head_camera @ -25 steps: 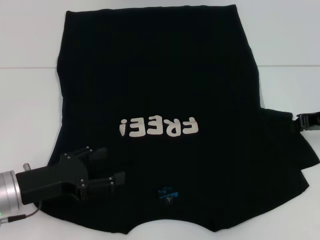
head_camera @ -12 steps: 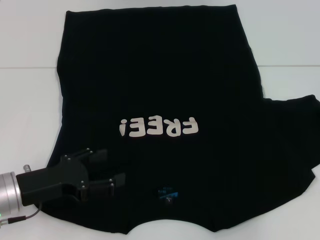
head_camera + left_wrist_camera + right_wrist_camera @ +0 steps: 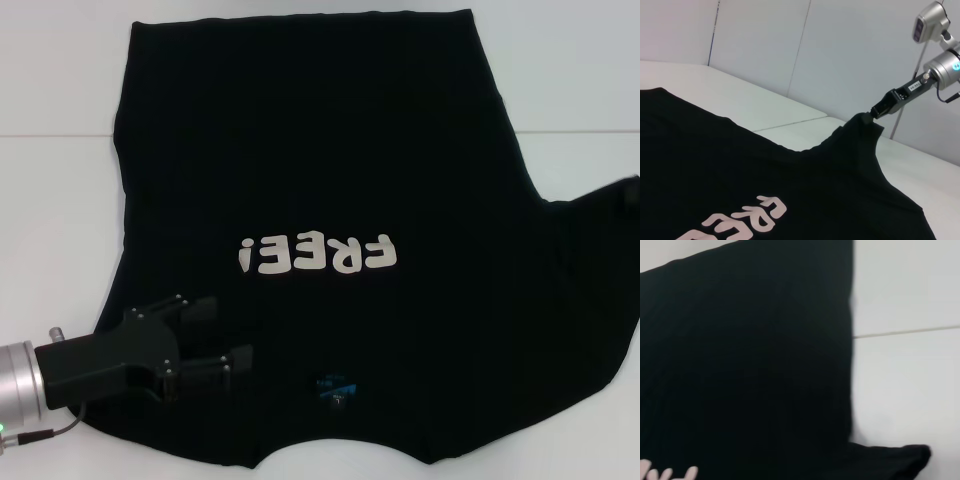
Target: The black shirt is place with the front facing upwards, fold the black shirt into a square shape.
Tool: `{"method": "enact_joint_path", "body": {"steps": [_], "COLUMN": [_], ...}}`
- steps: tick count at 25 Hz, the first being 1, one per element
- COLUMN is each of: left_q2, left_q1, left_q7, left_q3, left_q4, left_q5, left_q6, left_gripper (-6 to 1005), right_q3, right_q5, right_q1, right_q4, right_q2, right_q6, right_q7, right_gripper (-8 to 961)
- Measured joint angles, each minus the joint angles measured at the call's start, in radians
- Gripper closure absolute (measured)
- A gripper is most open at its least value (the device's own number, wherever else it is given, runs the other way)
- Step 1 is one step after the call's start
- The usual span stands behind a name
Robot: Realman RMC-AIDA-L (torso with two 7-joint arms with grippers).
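- We saw the black shirt (image 3: 320, 200) spread front-up across the white tabletop (image 3: 55, 230), its "FREE!" lettering (image 3: 318, 256) reading upside down from the head view and its blue neck label (image 3: 334, 385) near the robot's side.
- The left pincer (image 3: 215, 335) lay low over the shirt's near left corner, beside the shoulder area, with its two fingers (image 3: 225, 362) parted and no cloth between them.
- The lettering sat just beyond that pincer, and the neck label lay off to its right.
- In the left wrist view, the right pincer (image 3: 880, 111) stood at the shirt's far sleeve, clenched on a peak of cloth lifted off the tabletop.
- In the head view the right pincer was out of sight past the right edge, where the sleeve (image 3: 600, 215) rose.
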Motion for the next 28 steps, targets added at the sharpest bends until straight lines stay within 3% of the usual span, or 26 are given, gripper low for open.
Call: {"method": "enact_joint_path", "body": {"steps": [7,19,24,28], "left_q2": [0.001,0.003,0.004,0.005], "left_q1": [-0.001,-0.003,-0.003,-0.003], "left_q7": [-0.002,-0.003,-0.003,-0.003], "left_q3": [0.0,-0.003,-0.005,-0.005], "left_q4": [0.0,0.0,0.0,0.0], "left_q5": [0.0,-0.003,-0.003,-0.003], "left_q6": [0.0,-0.001,-0.002,-0.002], "left_gripper": [96,97,97,97], "right_q3": [-0.021,-0.116,-0.109,-0.106], "right_q5": [-0.004,-0.008,0.003,0.08], "right_q1": [0.037,0.103,0.137,0.146], "right_q4": [0.003,0.019,0.083,0.128], "right_q2": [0.012,0.063,0.059,0.055], "right_q6": [-0.015,-0.017,-0.016,-0.011], "right_q7": [-0.012,0.017,0.038,0.025], "right_gripper": [926,922,920,840]}}
